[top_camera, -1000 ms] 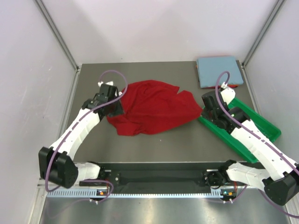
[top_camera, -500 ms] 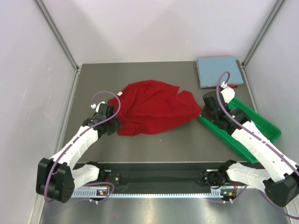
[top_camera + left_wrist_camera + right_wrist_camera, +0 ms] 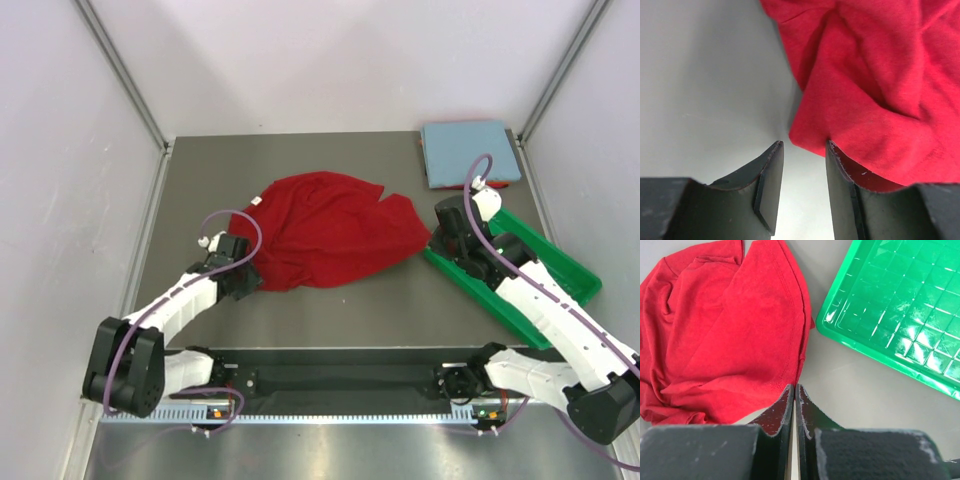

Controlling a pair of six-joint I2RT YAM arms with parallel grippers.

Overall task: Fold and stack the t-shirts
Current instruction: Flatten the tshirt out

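Note:
A dark red t-shirt [image 3: 330, 230] lies crumpled at the table's middle, with a small white label [image 3: 257, 203] at its back left edge. My left gripper [image 3: 245, 278] is open at the shirt's near left corner. In the left wrist view the cloth's corner [image 3: 815, 137] lies just past the gripper [image 3: 802, 147], with nothing between the jaws. My right gripper [image 3: 447, 235] is shut, its tips [image 3: 795, 387] at the shirt's right hem [image 3: 801, 340]; the cloth's edge is pinched between them, held up off the table. A folded light blue t-shirt [image 3: 468, 150] lies at the back right, with a red edge [image 3: 500, 185] showing under it.
A green plastic tray [image 3: 545, 280] lies slantwise at the right, under my right arm, and shows in the right wrist view [image 3: 900, 305]. Grey walls close in the table on the left, back and right.
My left gripper has moved from the shirt's far left edge down toward me to its near left corner. The shirt's left side shifted a little. The right arm has not moved.

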